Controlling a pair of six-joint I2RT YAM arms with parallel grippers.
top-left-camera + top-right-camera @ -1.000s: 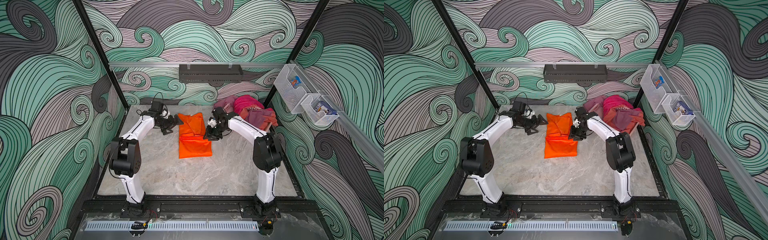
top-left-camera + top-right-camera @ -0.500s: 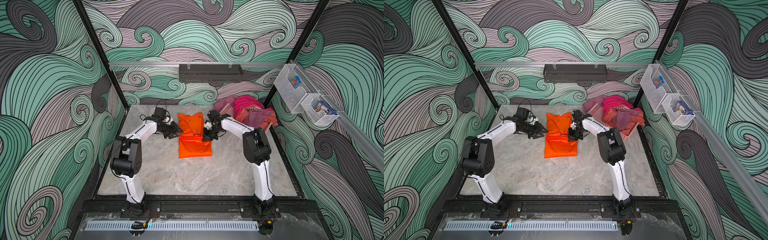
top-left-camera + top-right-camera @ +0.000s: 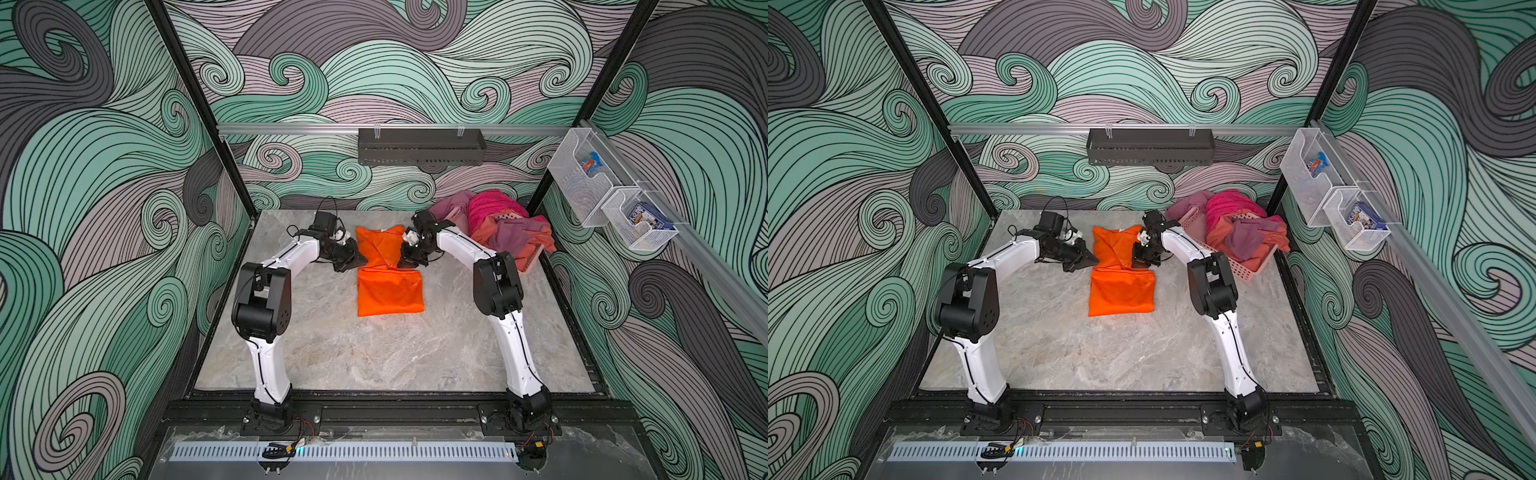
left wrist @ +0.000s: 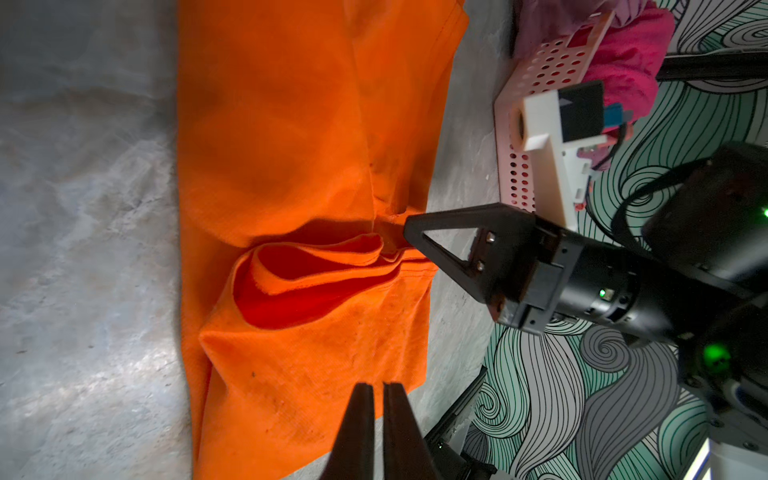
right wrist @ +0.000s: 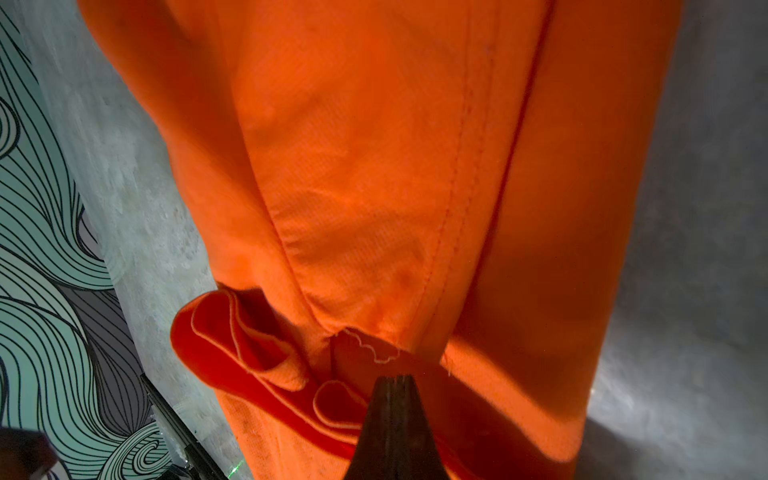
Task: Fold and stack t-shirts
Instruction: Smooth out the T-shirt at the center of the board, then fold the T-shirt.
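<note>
An orange t-shirt (image 3: 388, 286) lies partly folded on the marble table, its near half doubled over, and shows in both top views (image 3: 1121, 286). My left gripper (image 3: 360, 261) is at the shirt's left edge on the fold line. In the left wrist view its jaws (image 4: 378, 385) are shut above the cloth. My right gripper (image 3: 404, 262) is at the opposite edge of the same fold line. In the right wrist view (image 5: 392, 377) it is shut on the bunched hem, with creases in the cloth (image 5: 374, 166) running to its tip.
A pink lattice basket (image 3: 1246, 266) stands at the back right, heaped with pink and purple clothes (image 3: 498, 224), close behind my right arm. A black shelf (image 3: 419, 147) hangs on the back wall. Clear bins (image 3: 582, 178) hang on the right rail.
My left gripper moved in to the shirt's left edge and its jaws went from wide open to shut. The right jaws closed fully at the right edge. The shirt stayed put.
</note>
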